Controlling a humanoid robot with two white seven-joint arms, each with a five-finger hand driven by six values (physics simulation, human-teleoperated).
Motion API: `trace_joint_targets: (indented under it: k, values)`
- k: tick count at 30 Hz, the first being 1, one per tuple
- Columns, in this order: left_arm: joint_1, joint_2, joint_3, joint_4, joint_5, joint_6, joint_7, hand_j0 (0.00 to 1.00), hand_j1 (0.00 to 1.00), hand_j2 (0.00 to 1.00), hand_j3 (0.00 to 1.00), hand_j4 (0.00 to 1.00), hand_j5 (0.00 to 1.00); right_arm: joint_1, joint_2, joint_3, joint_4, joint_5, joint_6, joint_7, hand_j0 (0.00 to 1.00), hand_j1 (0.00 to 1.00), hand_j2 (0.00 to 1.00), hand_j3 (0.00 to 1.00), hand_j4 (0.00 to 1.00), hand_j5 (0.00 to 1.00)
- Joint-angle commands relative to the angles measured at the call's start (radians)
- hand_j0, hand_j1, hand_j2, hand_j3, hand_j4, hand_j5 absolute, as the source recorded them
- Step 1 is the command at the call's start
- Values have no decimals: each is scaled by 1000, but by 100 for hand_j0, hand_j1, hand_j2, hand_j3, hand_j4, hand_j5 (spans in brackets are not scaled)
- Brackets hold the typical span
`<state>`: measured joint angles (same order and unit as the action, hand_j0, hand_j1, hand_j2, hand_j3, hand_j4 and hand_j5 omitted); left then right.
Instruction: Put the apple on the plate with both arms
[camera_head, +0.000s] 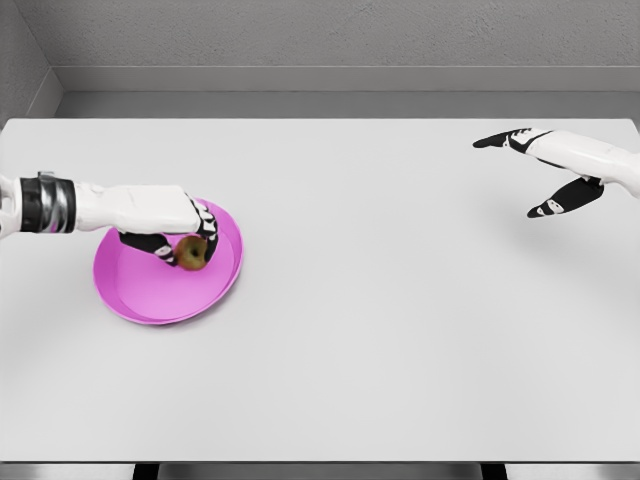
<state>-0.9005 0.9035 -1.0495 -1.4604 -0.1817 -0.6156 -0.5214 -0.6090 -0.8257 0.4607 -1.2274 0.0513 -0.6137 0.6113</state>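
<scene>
Nearest me on the left, the pink plate (150, 290) lies flat on the white table (380, 330), and the apple (192, 251) is inside it, toward its right half, well within the rim. It is the only thing in the plate.

My left hand (165, 222) reaches in over the plate's upper part, and my fingers (208, 236) curl down around the apple: dark fingertips wrap its top and far side, with the thumb side coming in from the left. I am gripping the apple, which sits at or just above the plate's floor; I cannot tell whether it touches.

Farther off, at the table's far right, my right hand (545, 165) hovers with fingers spread wide, one pointing left and the thumb angled down, holding nothing. It is well apart from the plate.

Bare tabletop lies between the two hands. Beyond the table's far edge stands a grey wall (330, 40).
</scene>
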Motion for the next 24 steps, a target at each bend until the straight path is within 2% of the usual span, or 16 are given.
trace_joint_targets:
  k: [1,2,5,7,11,13,15,17,18,22,24]
  values:
    - [0,18,2,-32,13,5,1,41,41,41,41,41,41,-2,-1,-1,0,-7,3,0,100,100,100,100,100,100]
    - [0,29,2,-34,15,5,4,47,47,47,47,47,47,-2,-1,-1,0,-7,3,0,100,100,100,100,100,100]
    - [0,48,3,-25,38,5,6,92,92,92,92,92,92,0,-1,-1,0,-7,3,0,100,100,100,100,100,100]
    - [0,49,5,-24,38,5,6,100,100,100,100,100,100,-2,-1,-1,0,-7,3,0,100,100,100,100,100,100]
    - [-2,48,3,-26,47,5,6,100,100,100,100,100,100,-2,-1,-1,2,-7,3,0,100,100,100,100,100,100]
    - [-29,31,5,-26,54,5,7,100,100,100,100,100,100,0,-1,-1,2,-7,3,0,100,100,100,100,100,100]
    - [-72,-81,5,-23,59,5,7,100,100,100,100,100,100,0,-1,-1,2,-7,3,0,100,100,100,100,100,100]
    - [-101,-264,3,-14,61,5,9,100,100,100,100,100,100,0,-1,-1,2,-7,3,0,100,100,100,100,100,100]
    - [-113,-321,3,-8,59,5,9,100,100,100,100,100,100,0,-1,-1,2,-7,3,0,100,100,100,100,100,100]
    - [-115,-425,-4,75,53,5,9,100,100,100,100,100,100,0,-1,-1,2,-7,3,0,100,100,100,100,100,100]
    - [-112,-433,-7,75,51,5,9,100,100,100,100,100,100,0,-1,-1,2,-7,3,0,100,100,100,100,100,100]
